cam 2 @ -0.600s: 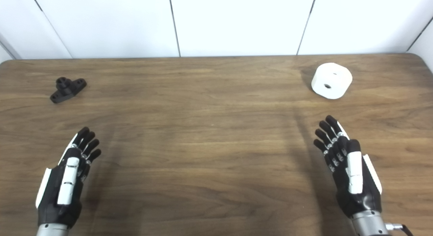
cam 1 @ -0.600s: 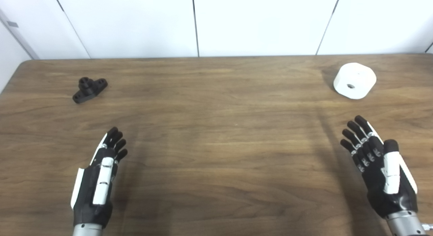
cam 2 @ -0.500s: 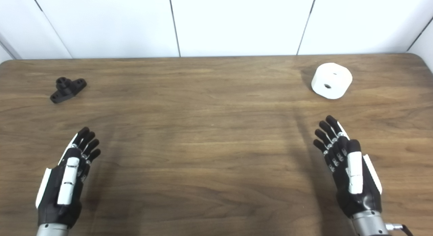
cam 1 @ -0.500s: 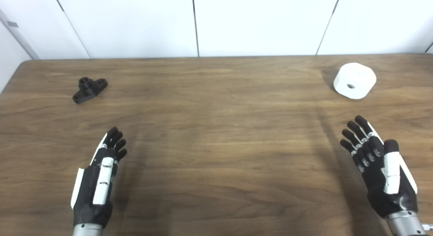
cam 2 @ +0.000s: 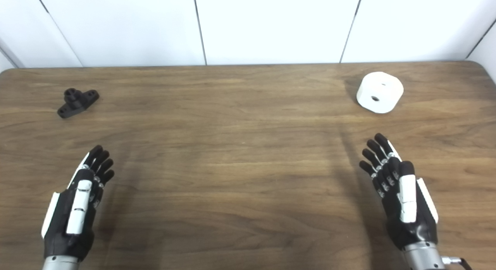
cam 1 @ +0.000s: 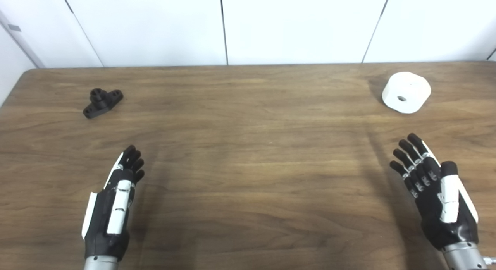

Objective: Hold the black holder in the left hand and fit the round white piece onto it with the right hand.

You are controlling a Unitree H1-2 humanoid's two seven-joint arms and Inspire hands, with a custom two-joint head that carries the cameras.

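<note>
Left hand (cam 1: 110,208) held over near-left table (cam 1: 248,153), fingers extended and slightly apart, nothing held or touched. Right hand (cam 1: 436,196) likewise extended, fingers slightly apart, empty, palm turned inward. Holder (cam 1: 102,102) lies far left on table, well apart from left hand. White piece (cam 1: 406,92) sits far right, hole visible, beyond right fingertips, not touched. Wrists cut off by bottom edge. Contact of hands with table cannot be told. Since earlier frame: hands shifted only marginally; holder and white piece unmoved.

Bright even overhead light, soft shadows on table (cam 1: 248,153), slightly soft focus
</note>
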